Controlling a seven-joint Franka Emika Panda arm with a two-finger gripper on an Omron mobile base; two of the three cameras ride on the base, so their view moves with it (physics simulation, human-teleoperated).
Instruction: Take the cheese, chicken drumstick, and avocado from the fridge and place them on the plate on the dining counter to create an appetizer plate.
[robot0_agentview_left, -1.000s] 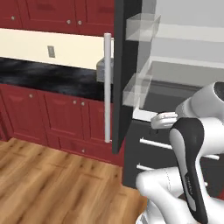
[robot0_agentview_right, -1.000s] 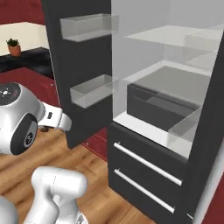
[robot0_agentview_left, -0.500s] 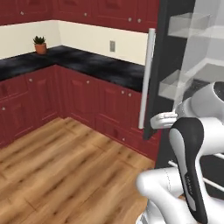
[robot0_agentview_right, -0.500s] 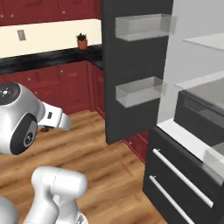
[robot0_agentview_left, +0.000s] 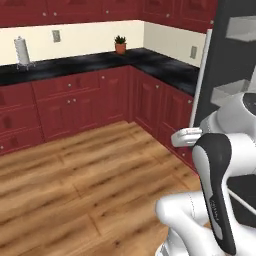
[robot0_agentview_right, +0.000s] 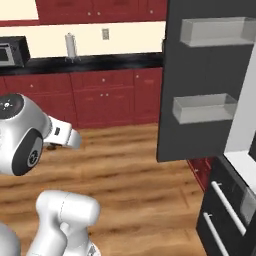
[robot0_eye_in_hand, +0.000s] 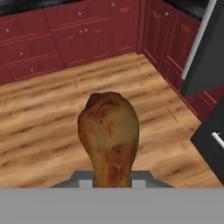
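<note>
A brown-orange chicken drumstick (robot0_eye_in_hand: 109, 131) stands upright in the hand view, meaty end up. My gripper (robot0_eye_in_hand: 112, 178) is shut on its thin lower end and holds it above the wooden floor. The fridge stands at the right with its dark door (robot0_agentview_right: 200, 75) swung open, showing clear door bins (robot0_agentview_right: 205, 107) and dark lower drawers (robot0_agentview_right: 225, 210). The same door (robot0_agentview_left: 225, 60) and its white bar handle (robot0_agentview_left: 202, 75) show at the right edge of the left base view. The cheese, avocado, plate and dining counter are out of view.
Red cabinets under a black wall counter (robot0_agentview_left: 75, 65) run around the room's corner. On it stand a potted plant (robot0_agentview_left: 120, 45), a paper towel roll (robot0_agentview_left: 21, 50) and a microwave (robot0_agentview_right: 11, 50). Wooden floor (robot0_agentview_left: 75, 175) lies ahead.
The whole picture has swung: the base has turned left, away from the fridge interior toward the corner cabinets. The drumstick stays in my shut gripper.
</note>
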